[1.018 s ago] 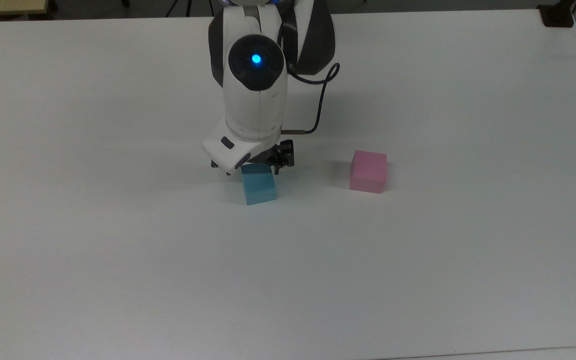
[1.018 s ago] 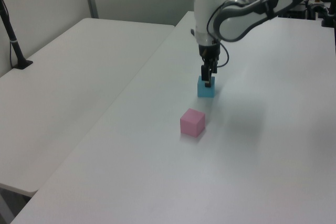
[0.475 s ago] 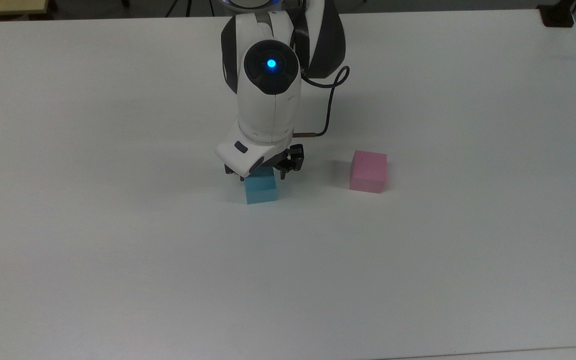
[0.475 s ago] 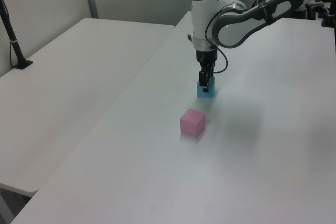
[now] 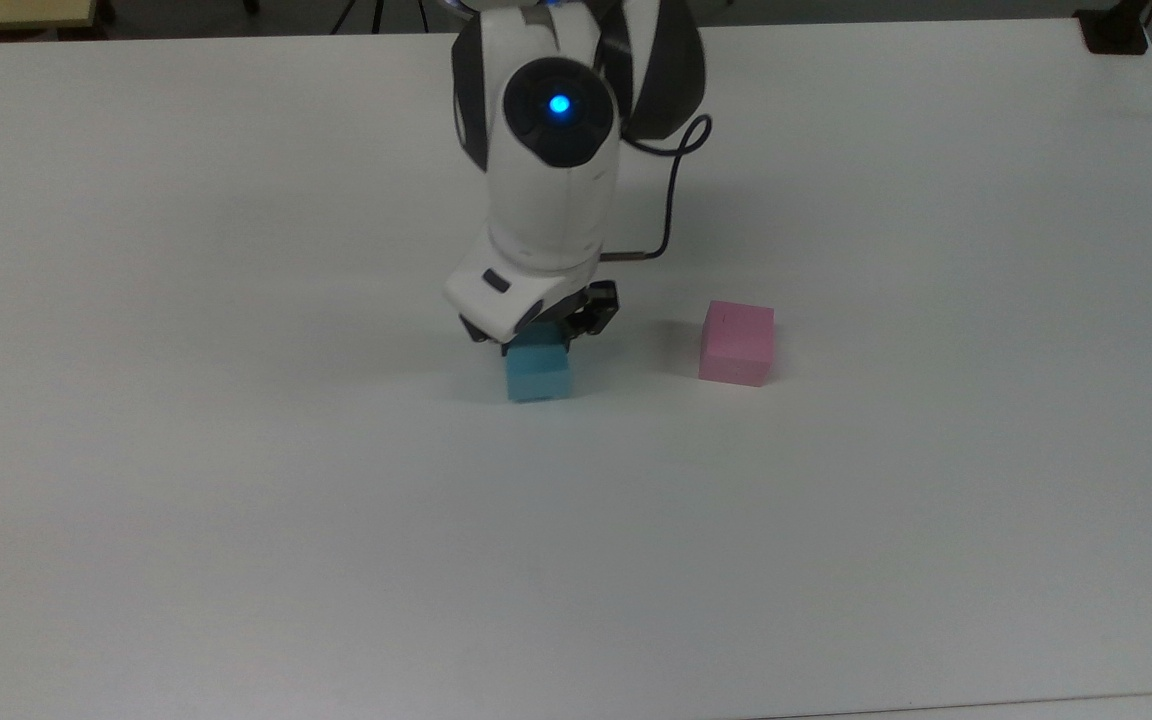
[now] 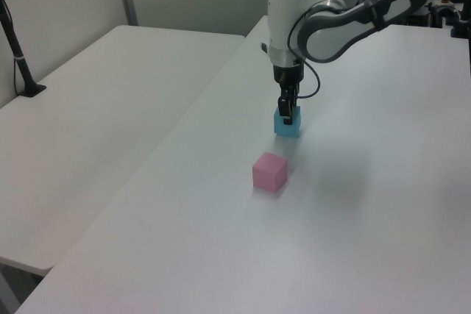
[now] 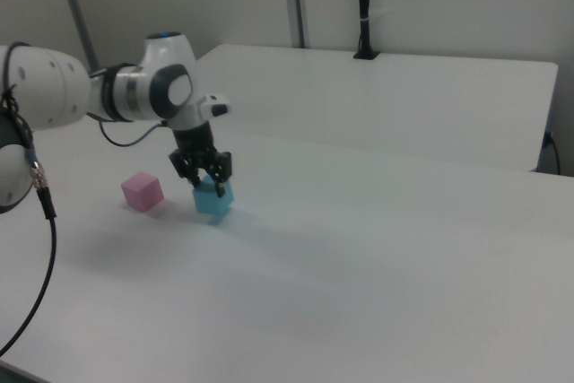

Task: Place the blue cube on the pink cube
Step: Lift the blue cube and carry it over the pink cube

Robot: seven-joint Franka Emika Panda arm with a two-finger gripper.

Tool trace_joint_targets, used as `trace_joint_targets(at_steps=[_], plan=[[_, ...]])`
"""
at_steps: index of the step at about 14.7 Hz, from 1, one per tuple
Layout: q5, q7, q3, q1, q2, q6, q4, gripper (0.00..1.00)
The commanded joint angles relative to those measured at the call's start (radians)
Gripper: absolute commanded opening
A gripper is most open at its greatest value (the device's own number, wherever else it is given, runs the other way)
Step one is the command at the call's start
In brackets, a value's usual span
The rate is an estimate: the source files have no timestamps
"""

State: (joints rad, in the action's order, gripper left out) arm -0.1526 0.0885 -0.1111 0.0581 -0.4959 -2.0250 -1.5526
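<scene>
Reaching steeply down from a bent white arm, the hand pinches the blue cube between its dark fingers, one on each side. That matte cube is held just above the table surface, tilted in the right view. The pink cube, matte and pastel, rests apart to the top view's right.

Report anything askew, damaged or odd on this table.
Nothing stands out. The blue cube is held in the gripper, apparently just off the table. The pink cube sits flat and apart, to the top view's right. No visible damage.
</scene>
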Motion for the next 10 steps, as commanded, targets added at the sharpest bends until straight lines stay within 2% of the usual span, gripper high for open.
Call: trace_joint_targets(at_steps=[1,4,9,10], plan=[[-0.001,0.110,-0.001,0.104,0.071,0.063,-0.011,0.25],[0.001,0.227,-0.015,0.166,0.063,0.052,0.023,0.25],[0.016,0.282,-0.021,0.244,0.040,0.017,0.026,0.28],[0.021,0.312,-0.021,0.253,0.036,-0.019,0.028,0.32]])
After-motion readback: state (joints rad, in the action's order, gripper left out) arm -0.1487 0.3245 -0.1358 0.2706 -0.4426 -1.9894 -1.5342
